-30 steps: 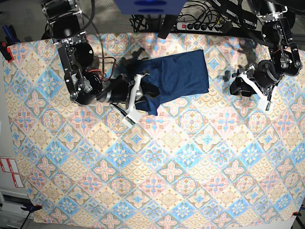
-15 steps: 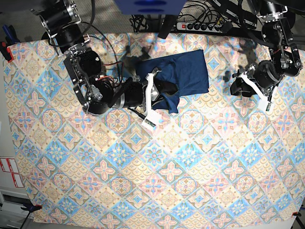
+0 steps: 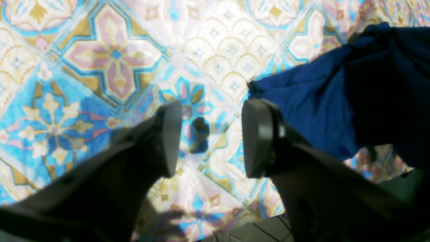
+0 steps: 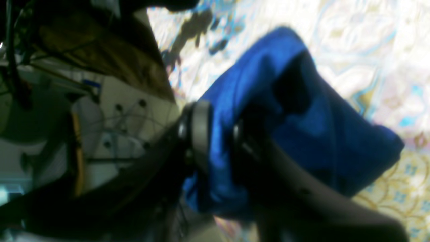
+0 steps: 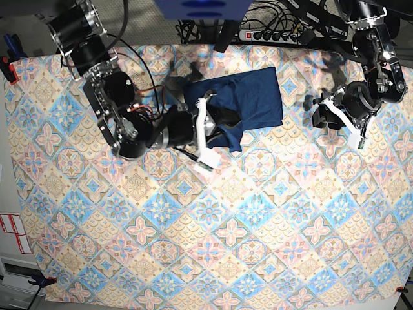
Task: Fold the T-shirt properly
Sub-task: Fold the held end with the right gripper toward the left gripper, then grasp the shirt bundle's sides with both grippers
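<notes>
Navy knit was the whole job: the T-shirt (image 5: 245, 103) lay bunched at the far edge of the worktop (image 5: 213, 258), on the pastel tablecloth (image 5: 161, 245). Your right pincer (image 4: 218, 134) was clamped on a fold of the T-shirt's near hem, cloth pinched between both pads. Your left pincer (image 3: 210, 137) hung beside the T-shirt, parted and gripping nothing. I judged the fold half laid. You needed to carry that hem flat across the T-shirt, edges matched, and only then let go.
</notes>
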Controlling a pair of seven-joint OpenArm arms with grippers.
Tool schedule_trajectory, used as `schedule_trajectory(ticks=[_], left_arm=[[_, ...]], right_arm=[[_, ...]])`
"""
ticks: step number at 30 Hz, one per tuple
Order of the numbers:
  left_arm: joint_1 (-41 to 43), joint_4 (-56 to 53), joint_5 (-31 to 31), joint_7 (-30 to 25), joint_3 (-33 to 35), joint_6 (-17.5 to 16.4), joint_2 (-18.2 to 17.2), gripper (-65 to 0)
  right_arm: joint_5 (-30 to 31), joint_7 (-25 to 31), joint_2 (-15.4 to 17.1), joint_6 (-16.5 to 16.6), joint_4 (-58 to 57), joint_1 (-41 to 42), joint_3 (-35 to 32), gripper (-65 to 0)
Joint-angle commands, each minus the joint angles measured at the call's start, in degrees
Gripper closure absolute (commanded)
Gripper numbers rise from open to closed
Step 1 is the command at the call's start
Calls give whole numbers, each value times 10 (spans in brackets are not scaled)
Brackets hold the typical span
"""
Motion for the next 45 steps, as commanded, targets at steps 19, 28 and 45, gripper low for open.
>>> schedule_trajectory(ticks=[19,28,45], left_arm=[[-5,10,-6,-9,0,1,7,-272],[-5,11,-6,-9,0,0,3,-272],[-3,13,-6,-9,0,0,3,-272]], right_arm=[[-119,53,18,4,-16,25,39,-214],[-297,53,36,4,-20,4,-32,-176],[-354,57,-67,4,-43,66,-277,-109]])
